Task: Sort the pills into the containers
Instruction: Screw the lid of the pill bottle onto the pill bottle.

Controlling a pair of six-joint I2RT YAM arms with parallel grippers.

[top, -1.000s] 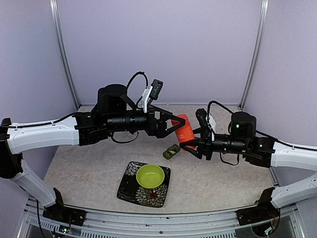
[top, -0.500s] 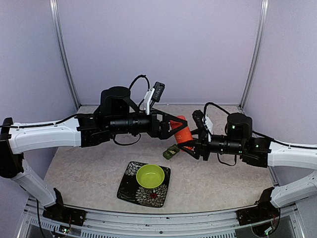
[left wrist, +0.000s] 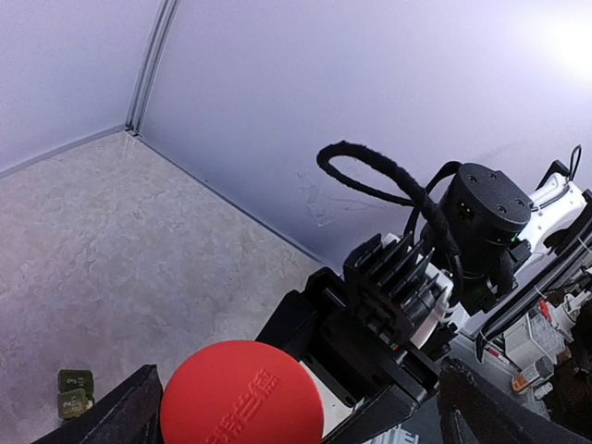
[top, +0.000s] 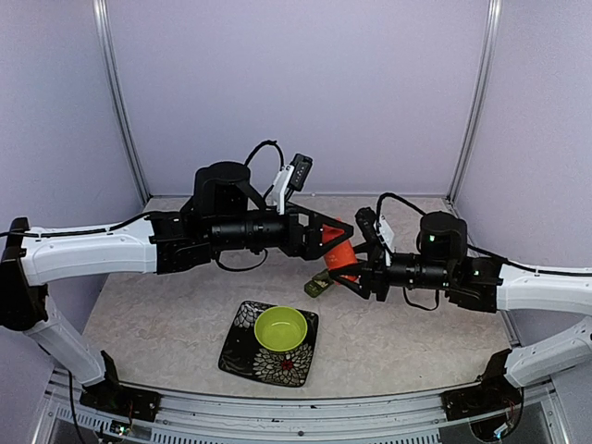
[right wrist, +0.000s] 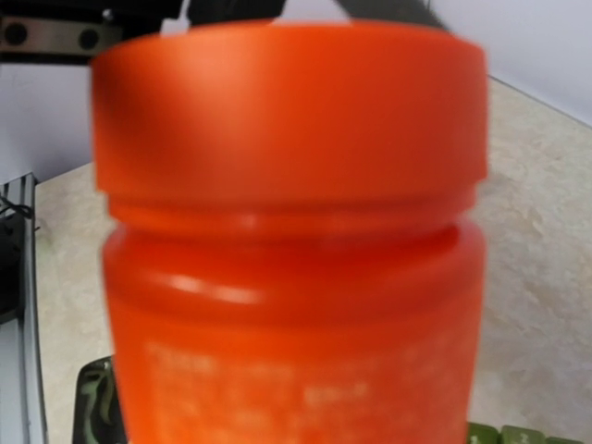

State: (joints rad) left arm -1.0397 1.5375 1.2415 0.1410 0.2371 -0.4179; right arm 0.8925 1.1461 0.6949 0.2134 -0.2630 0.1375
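So my right gripper is clamped on the body of the orange bottle, holding it up off the table, tilted with the top leaning back toward my left arm. From the right wrist cam the bottle fills pretty much the whole view and it's a bit blurry, so I can't see my own fingers there at all. My left gripper is spread wide open, with its fingers sitting on either side of the bottle's cap. The cap is way closer to one finger than the other, and I honestly can't tell if that one is touching it or just beside it. The little dark green pillbox is flat on the table just below the bottle, lids down as far as I can make out. Nearer to my bases there's a lime-green bowl sitting on a dark flower-patterned plate, apart from the pillbox.
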